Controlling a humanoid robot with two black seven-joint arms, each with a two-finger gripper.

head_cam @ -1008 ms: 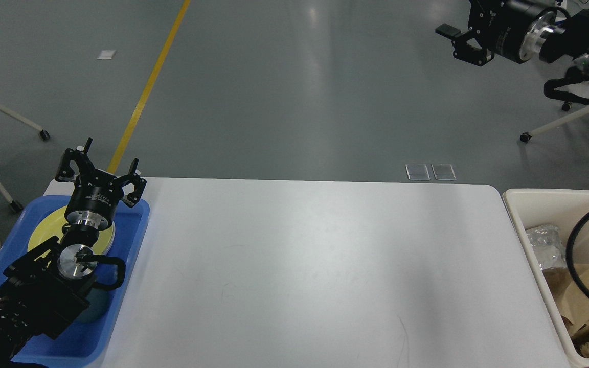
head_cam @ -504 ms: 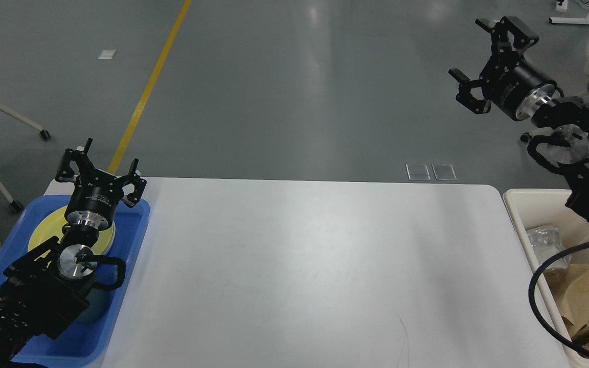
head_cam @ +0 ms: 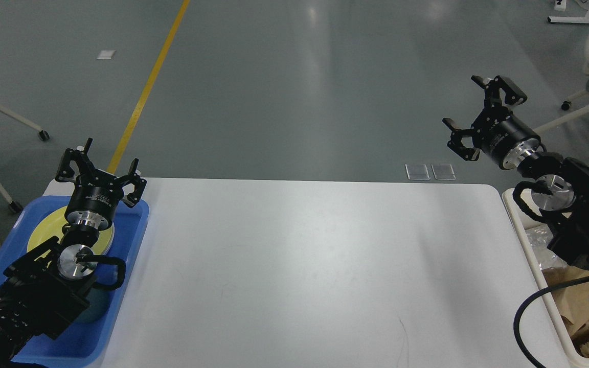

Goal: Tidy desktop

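The desktop [head_cam: 304,266] is a large white tabletop with rounded corners, filling the lower middle of the head view, and its surface is bare. My left gripper [head_cam: 101,164] is open and empty, held above the far end of a blue tray [head_cam: 126,255] at the table's left edge. My right gripper [head_cam: 480,113] is open and empty, raised beyond the table's far right corner, above the floor.
The blue tray holds a yellow plate [head_cam: 44,232] and a dark round object, partly hidden under my left arm. A cream-white bin [head_cam: 529,245] with paper and plastic scraps [head_cam: 588,335] stands at the right. Two clear tiles [head_cam: 430,171] lie on the floor behind the table.
My right arm has come down and toward the table, from the top right corner to just beyond the far right table corner. The left arm has not moved.
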